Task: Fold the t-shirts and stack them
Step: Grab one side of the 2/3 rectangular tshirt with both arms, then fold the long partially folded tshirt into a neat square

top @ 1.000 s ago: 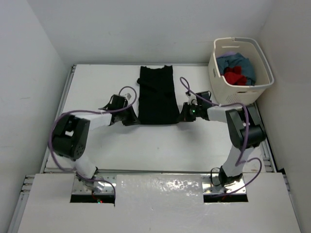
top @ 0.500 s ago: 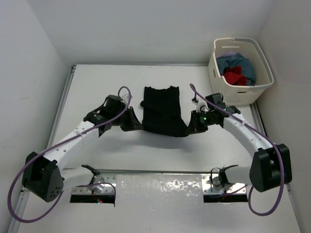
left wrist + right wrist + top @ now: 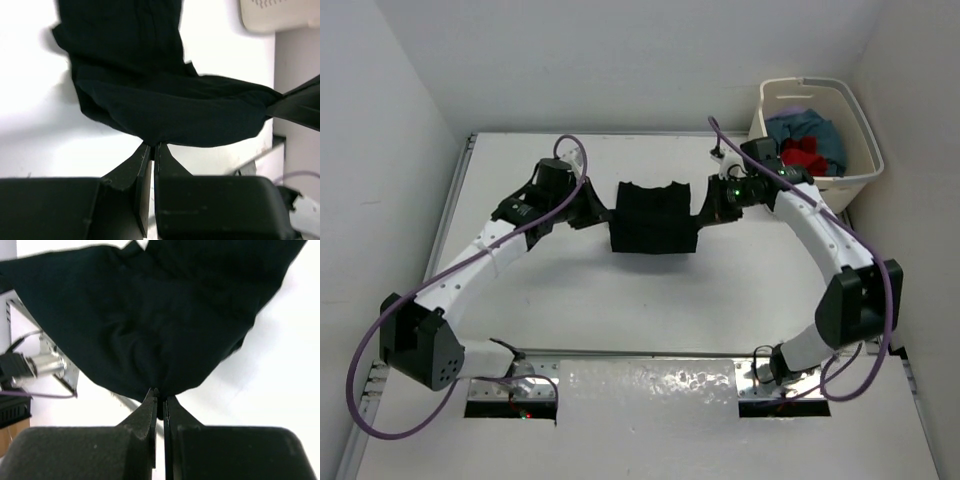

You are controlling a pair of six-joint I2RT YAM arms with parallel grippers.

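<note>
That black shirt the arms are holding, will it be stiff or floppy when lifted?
Likely floppy: the shirt sags in a belly between the left gripper and right gripper. Probably light, since thin pinches at its edges carry it. It will probably drape and crease wherever it lands.

- T-shirt (image 3: 653, 218): plain black.
- Worktop (image 3: 620, 290): white.
- Basket (image 3: 840, 192): cream; clothes (image 3: 815, 128) inside blue and red.
- Arms (image 3: 470, 275): white links, black joints; cables (image 3: 350, 385) purple.
- Left tool (image 3: 151, 145), right tool (image 3: 160, 392): black.

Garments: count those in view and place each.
3: black t-shirt held between left gripper and right gripper; blue garment and red garment in the basket. Others may hide there.
</note>
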